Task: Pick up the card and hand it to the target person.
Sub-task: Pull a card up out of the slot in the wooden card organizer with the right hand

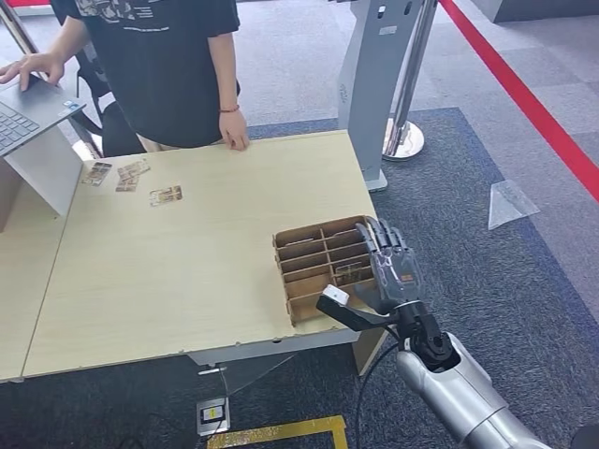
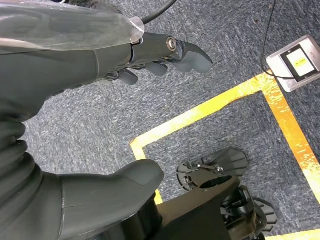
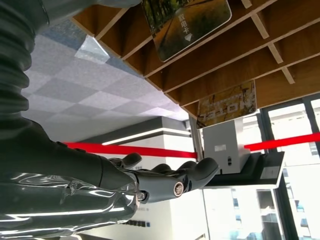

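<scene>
Silver-armed right hand (image 1: 387,271) nearest, raised over the right end of the slotted wooden organizer (image 1: 311,265) at the near right corner of the counter (image 1: 177,271), fingers (image 1: 385,245) spread and straight, gripping nothing, thumb jutting toward the near edge. Left hand (image 2: 158,55) down by the body above grey carpet and yellow floor tape (image 2: 211,107), fingers loosely extended, also empty. Step in hand, by the look of it: the reach for a card, nothing grasped yet. Next move likely calls for lowering the fingertips onto one card's upper edge, pinching it between thumb and finger, lifting it straight out of its slot, then carrying it across the counter. Card (image 3: 187,22) standing on edge in a compartment just beside the fingers, glossy, printed with a tree-lined road scene and small white characters; a second, yellowish card (image 3: 226,104) in a neighbouring slot. Thin and slick, so probably prone to slipping from a shallow pinch. Farther off, several loose cards (image 1: 131,178) flat near the far left edge. Beyond these, the person (image 1: 169,65) in a dark shirt at the far side, one hand resting on the counter edge, the other on a laptop (image 1: 28,112).
</scene>
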Available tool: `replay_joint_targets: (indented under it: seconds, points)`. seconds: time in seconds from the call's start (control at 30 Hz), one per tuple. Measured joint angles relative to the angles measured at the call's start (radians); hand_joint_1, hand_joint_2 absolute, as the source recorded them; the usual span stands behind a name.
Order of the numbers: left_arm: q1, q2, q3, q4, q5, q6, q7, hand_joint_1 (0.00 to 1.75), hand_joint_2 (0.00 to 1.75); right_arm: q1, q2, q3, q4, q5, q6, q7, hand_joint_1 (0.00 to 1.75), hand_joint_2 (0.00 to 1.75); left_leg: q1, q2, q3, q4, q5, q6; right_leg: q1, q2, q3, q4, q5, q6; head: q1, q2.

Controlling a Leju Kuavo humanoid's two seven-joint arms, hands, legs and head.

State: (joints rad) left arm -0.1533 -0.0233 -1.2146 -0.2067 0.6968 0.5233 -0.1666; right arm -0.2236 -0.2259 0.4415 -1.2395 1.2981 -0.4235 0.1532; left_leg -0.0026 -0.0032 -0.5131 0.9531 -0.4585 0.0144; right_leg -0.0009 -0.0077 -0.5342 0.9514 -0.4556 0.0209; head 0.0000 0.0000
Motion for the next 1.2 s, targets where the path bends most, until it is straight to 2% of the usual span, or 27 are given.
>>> replay_joint_targets:
  seconds: [0.37, 0.73, 1.03, 1.2]
  points:
    - [0.002, -0.004, -0.007, 0.001, -0.007, -0.006, 0.006, 0.00, 1.75, -0.018, 0.018, 0.006, -0.043, 0.014, -0.020, 0.009, 0.00, 1.75, 0.000, 0.002, 0.000, 0.000, 0.000, 0.000, 0.000, 0.002, -0.001, 0.001, 0.000, 0.000, 0.000, 0.000]
    - [-0.005, -0.005, -0.027, -0.002, -0.026, -0.016, 0.014, 0.00, 1.75, -0.109, 0.022, 0.007, -0.155, 0.001, 0.022, 0.017, 0.00, 1.75, -0.001, 0.003, -0.002, 0.001, 0.000, 0.000, -0.001, 0.003, -0.003, 0.002, 0.000, 0.000, 0.000, 0.000]
    - [-0.019, -0.008, -0.044, 0.000, -0.045, -0.034, 0.022, 0.00, 1.75, -0.197, 0.029, 0.036, -0.003, -0.067, 0.095, -0.030, 0.00, 1.75, 0.000, 0.003, 0.000, 0.000, 0.000, 0.000, 0.000, 0.003, -0.001, 0.000, 0.001, 0.000, 0.000, 0.000]
    - [-0.024, -0.007, -0.045, -0.002, -0.047, -0.034, 0.021, 0.00, 1.75, -0.234, 0.028, 0.044, 0.085, -0.112, 0.086, -0.070, 0.00, 1.75, 0.000, 0.002, 0.000, 0.000, 0.000, 0.000, 0.000, 0.002, 0.000, 0.000, 0.001, 0.000, 0.000, 0.000]
